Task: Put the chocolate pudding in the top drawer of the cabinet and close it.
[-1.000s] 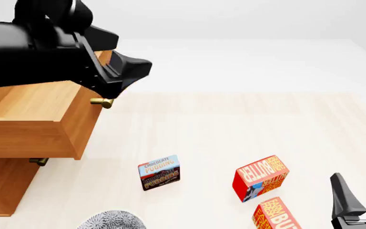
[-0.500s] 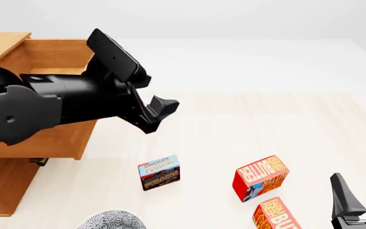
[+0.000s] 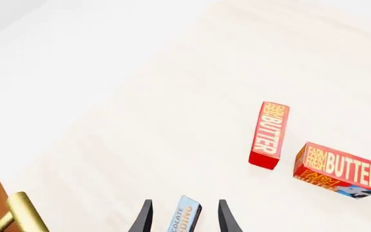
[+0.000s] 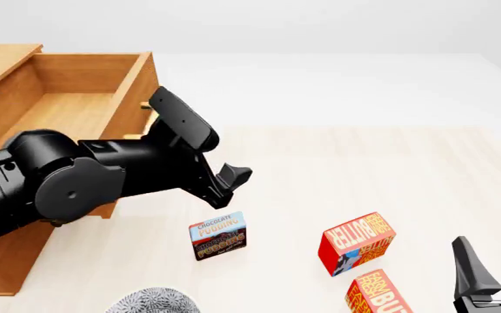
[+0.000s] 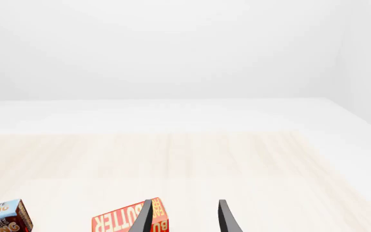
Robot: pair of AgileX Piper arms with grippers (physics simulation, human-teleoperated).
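Note:
The chocolate pudding point(image 4: 218, 236), a small box with a light blue top and brown lower half, stands on the table in front of the cabinet point(image 4: 2, 261). The top drawer point(image 4: 68, 104) is pulled out, and the part of its inside that shows is bare. My left gripper point(image 4: 233, 179) hangs open just above and behind the pudding without touching it. In the left wrist view the pudding point(image 3: 187, 218) shows between the spread fingers of the left gripper point(image 3: 185, 205). My right gripper point(image 4: 497, 261) is open at the near right, and the pudding point(image 5: 2, 216) lies far to one side of it point(image 5: 185, 205).
Two red-orange butter boxes point(image 4: 357, 242) point(image 4: 379, 295) lie right of the pudding, the nearer one close to my right gripper. A speckled round object point(image 4: 151, 302) sits at the table's front edge. A brass handle point(image 3: 21, 212) shows in the left wrist view.
My left arm has swung away from the drawer front, down and to the right, and now hovers over the pudding. The right arm and the boxes have not moved.

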